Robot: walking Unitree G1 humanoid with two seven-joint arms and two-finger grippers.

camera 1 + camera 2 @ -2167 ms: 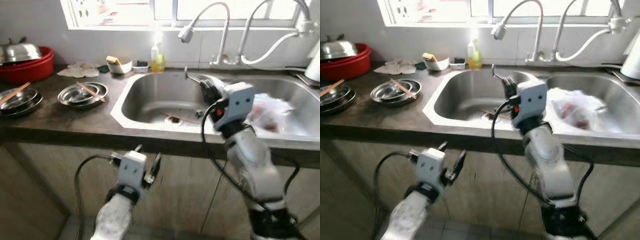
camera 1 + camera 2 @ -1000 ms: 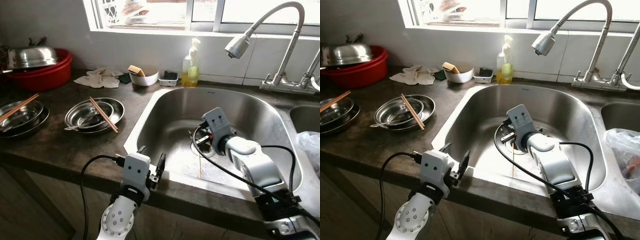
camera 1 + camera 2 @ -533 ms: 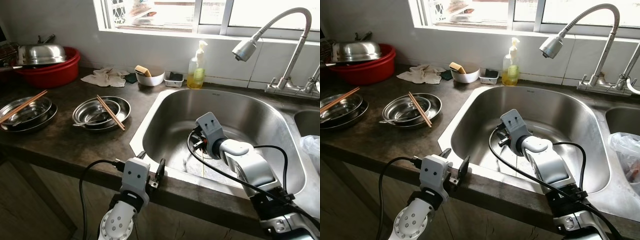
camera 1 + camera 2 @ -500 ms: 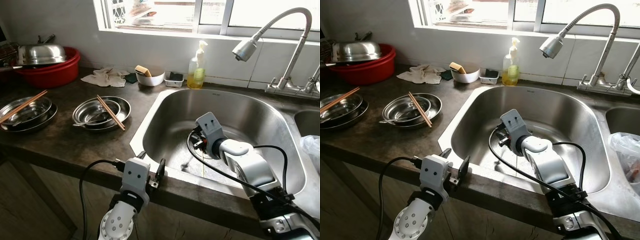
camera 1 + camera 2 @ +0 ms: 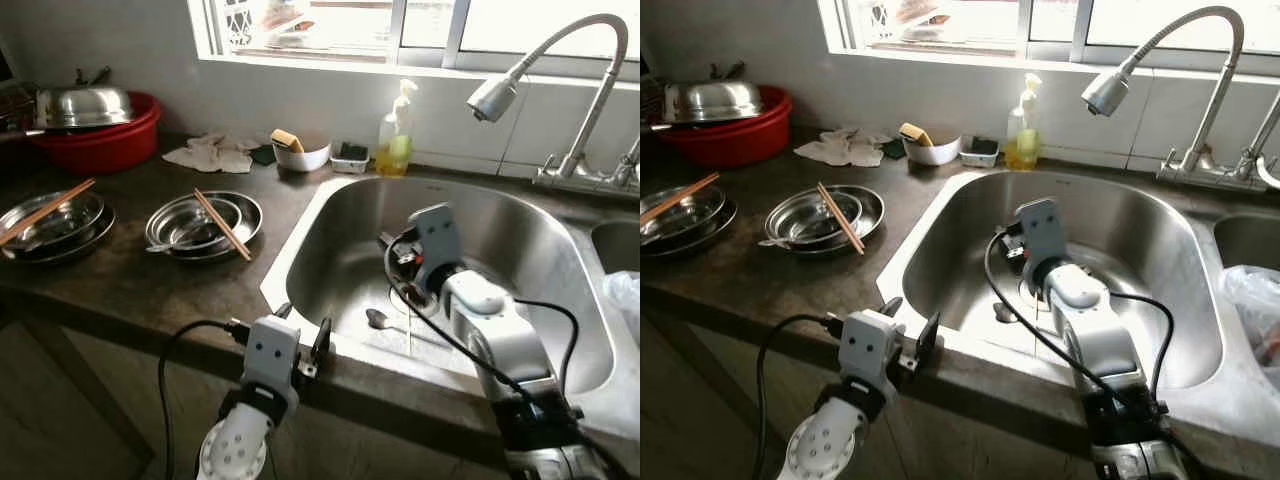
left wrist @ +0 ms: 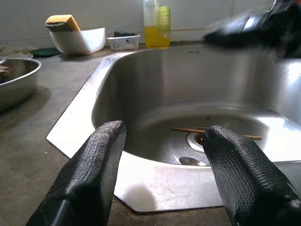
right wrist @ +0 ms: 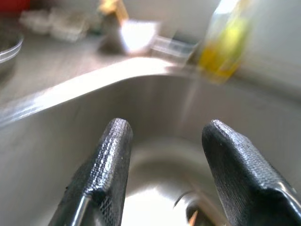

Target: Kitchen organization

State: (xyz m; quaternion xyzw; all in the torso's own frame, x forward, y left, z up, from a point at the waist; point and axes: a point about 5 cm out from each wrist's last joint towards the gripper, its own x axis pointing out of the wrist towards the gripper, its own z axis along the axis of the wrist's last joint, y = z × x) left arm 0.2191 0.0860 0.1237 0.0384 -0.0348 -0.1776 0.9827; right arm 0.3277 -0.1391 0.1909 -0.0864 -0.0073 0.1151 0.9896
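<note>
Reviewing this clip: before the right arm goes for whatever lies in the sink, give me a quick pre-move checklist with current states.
1. Right gripper fingers open and empty: ok.
2. Spoon lying free on the sink floor: ok.
3. Chopstick lying by the drain, separate from the spoon: ok.
4. Right gripper aimed at the spoon: not ok; its wrist view looks toward the far sink wall.
5. Left gripper open at the counter edge, outside the basin: ok.
6. Drain free of debris: cannot tell.

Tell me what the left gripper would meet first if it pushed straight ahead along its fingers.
Probably nothing at once: the left gripper, open, sits at the front rim of the sink and points across the basin. Past the rim its line looks likely to reach the sink's far wall, above the chopstick and spoon; depth is uncertain.
</note>
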